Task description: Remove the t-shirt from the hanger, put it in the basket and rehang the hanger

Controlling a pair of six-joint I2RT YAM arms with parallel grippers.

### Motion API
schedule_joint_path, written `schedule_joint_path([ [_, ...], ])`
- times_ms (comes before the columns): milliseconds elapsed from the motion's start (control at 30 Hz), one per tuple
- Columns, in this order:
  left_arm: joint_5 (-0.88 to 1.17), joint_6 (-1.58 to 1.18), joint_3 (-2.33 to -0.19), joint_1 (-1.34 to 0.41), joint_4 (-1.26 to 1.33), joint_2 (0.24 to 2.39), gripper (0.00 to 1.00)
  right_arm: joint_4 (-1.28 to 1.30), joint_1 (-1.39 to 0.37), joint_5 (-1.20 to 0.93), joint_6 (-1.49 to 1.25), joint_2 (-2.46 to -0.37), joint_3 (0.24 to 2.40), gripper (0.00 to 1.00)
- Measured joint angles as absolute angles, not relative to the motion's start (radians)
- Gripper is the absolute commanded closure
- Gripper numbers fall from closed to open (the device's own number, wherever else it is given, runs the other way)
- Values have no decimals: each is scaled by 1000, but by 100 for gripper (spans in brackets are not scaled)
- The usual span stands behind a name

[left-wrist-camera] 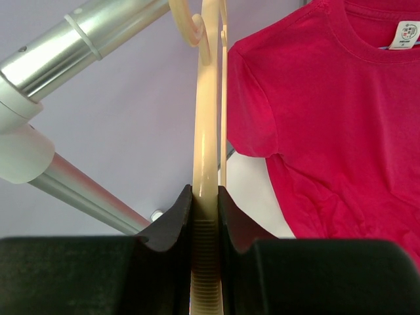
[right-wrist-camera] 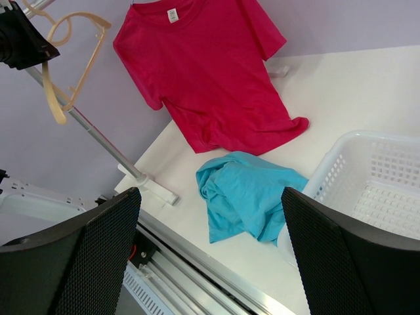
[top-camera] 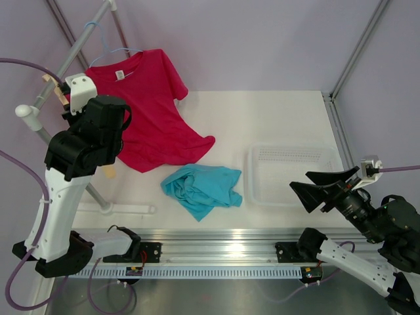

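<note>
My left gripper point(left-wrist-camera: 205, 203) is shut on the lower end of a bare cream hanger point(left-wrist-camera: 207, 131), held up beside the metal rail point(left-wrist-camera: 85, 33). In the right wrist view that hanger point(right-wrist-camera: 75, 79) hangs empty from the left gripper point(right-wrist-camera: 23, 42). A red t-shirt point(top-camera: 151, 111) hangs on a light blue hanger point(top-camera: 108, 49) from the rail, its hem resting on the table. A turquoise t-shirt point(top-camera: 203, 187) lies crumpled on the table, off any hanger. My right gripper point(top-camera: 303, 184) hovers open near the table's front right, nothing between its fingers.
A white plastic basket point(top-camera: 295, 174) sits right of the turquoise shirt, just beyond my right gripper. The rail's slanted post runs down to a white foot point(top-camera: 125, 209) at the front left. Frame posts stand at the back corners.
</note>
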State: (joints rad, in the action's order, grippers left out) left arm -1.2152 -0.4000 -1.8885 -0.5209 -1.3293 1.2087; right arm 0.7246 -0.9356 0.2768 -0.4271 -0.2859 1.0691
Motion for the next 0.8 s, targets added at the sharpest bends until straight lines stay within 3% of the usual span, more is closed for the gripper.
schedule_joint_path([
  [733, -1161, -392, -1758, -424, -1202, 1200, 100, 738, -936, 273, -427, -265, 1076, 5],
  [800, -1159, -393, -1758, -424, -1201, 1198, 83, 745, -936, 273, -427, -254, 1076, 5],
])
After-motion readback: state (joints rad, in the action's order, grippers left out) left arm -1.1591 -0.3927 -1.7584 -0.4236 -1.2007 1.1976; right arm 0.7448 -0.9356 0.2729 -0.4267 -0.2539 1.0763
